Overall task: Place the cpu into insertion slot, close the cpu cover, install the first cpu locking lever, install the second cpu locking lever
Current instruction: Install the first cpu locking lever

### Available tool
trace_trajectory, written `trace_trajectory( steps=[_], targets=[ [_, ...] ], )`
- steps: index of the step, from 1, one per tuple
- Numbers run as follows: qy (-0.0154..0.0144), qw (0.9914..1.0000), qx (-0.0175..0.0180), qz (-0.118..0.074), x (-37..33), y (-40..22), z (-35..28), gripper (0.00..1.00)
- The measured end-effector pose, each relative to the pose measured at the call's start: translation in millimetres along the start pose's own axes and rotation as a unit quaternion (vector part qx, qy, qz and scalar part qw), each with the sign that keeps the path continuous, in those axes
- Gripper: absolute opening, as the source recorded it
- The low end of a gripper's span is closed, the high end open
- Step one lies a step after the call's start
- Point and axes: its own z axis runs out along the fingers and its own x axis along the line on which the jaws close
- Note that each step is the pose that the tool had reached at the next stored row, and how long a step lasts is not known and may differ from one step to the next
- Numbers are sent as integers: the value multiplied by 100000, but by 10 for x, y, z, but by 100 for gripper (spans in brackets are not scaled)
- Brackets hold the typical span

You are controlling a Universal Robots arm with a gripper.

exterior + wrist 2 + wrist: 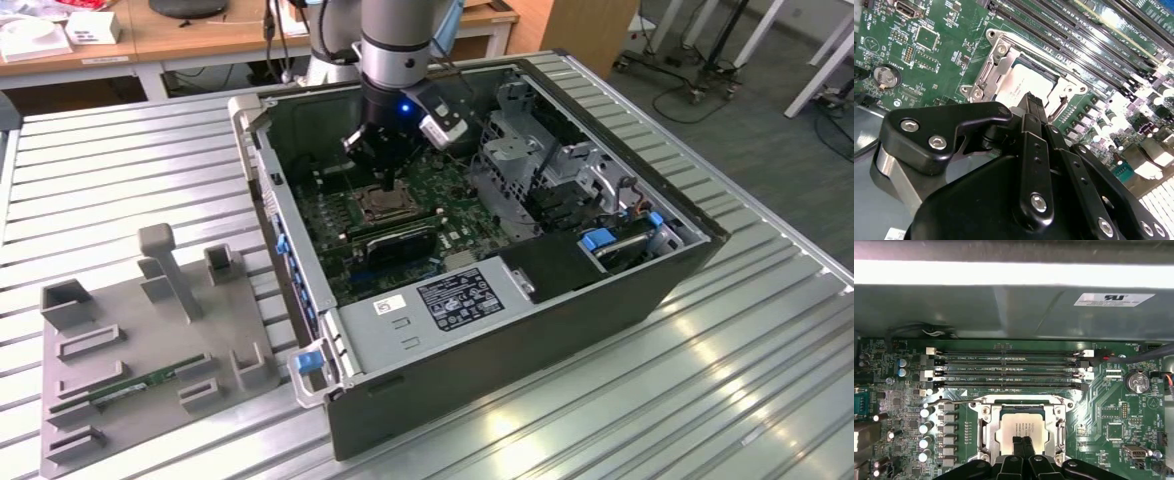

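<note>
Inside the open computer case (534, 330), the insertion slot (384, 206) sits on the green board. The cpu (1022, 426), pale silver, lies in that slot, and the cpu cover (985, 426), a silvery frame, lies flat around it. In the second wrist view the cpu (1021, 82) and the cover (1000, 50) show just past the fingertips. My gripper (1022, 444) hangs straight over the cpu with its two black fingers (1030, 102) pressed together and nothing held between them. I cannot tell whether the tips touch the chip. A thin wire lever (954, 401) runs along one edge of the socket.
Several long black memory slots (1009, 370) run beside the socket, with capacitors (926, 427) on one side and a coin battery (1136, 381) on the other. A metal drive cage (534, 165) stands at the exterior view's right. A grey fixture plate (134, 350) holding a memory stick (140, 385) lies outside the case.
</note>
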Motion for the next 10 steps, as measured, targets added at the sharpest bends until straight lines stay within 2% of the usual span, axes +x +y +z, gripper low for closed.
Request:
trace_trajectory(
  steps=[10],
  targets=[
    [-2,100000,0,-2,-2,7,-167,11]
  ],
)
